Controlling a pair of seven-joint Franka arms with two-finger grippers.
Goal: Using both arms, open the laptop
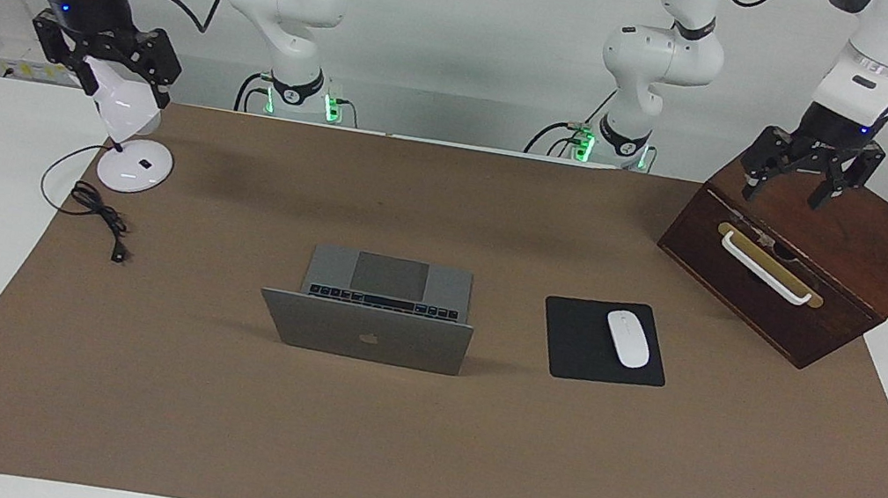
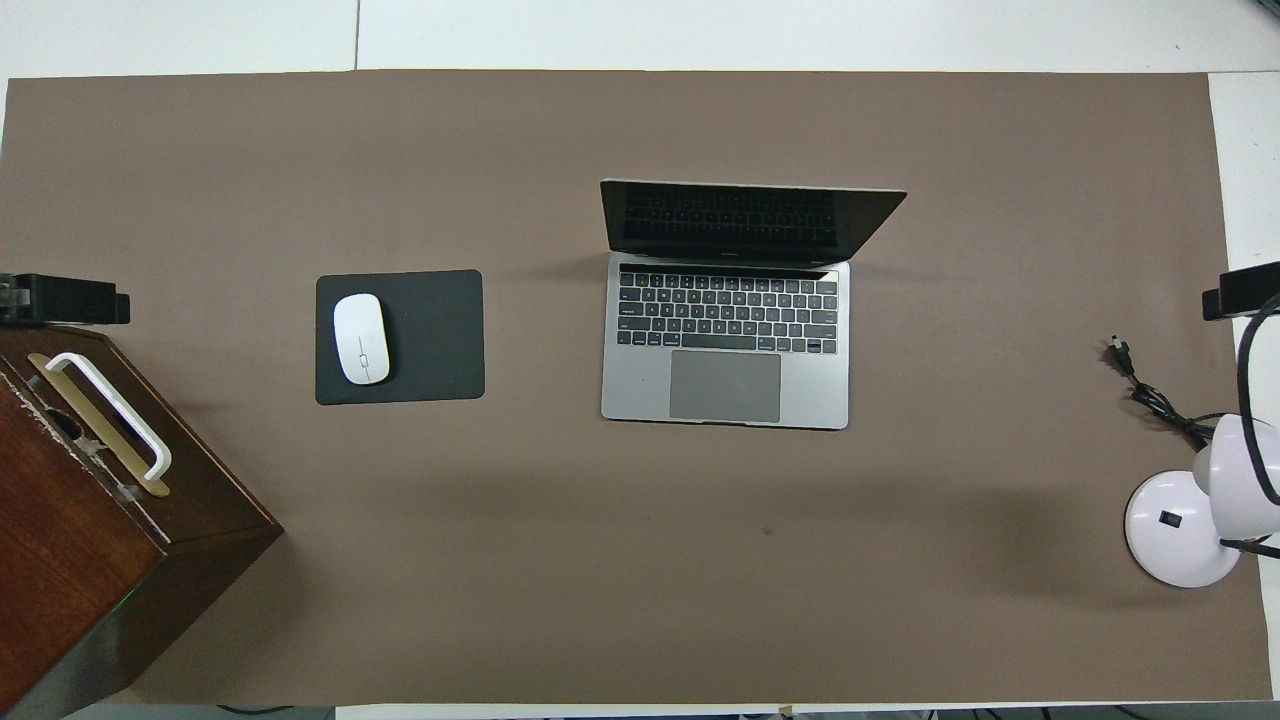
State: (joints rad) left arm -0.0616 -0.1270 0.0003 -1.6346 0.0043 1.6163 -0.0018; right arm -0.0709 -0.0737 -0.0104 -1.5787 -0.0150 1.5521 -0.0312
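Laptop (image 1: 365, 330) at frame centre is already opened; left pincer (image 1: 789, 190), upper right, and right pincer (image 1: 126, 87), upper left, are held wide and empty, best parked clear.

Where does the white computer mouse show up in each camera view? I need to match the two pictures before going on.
Facing view: the white computer mouse lies on the black mouse pad, between the open silver-grey laptop and the dark wooden drawer box.
Overhead view: the mouse lies on the same pad, again between the laptop and the box.
Shared landmark: the black mouse pad.
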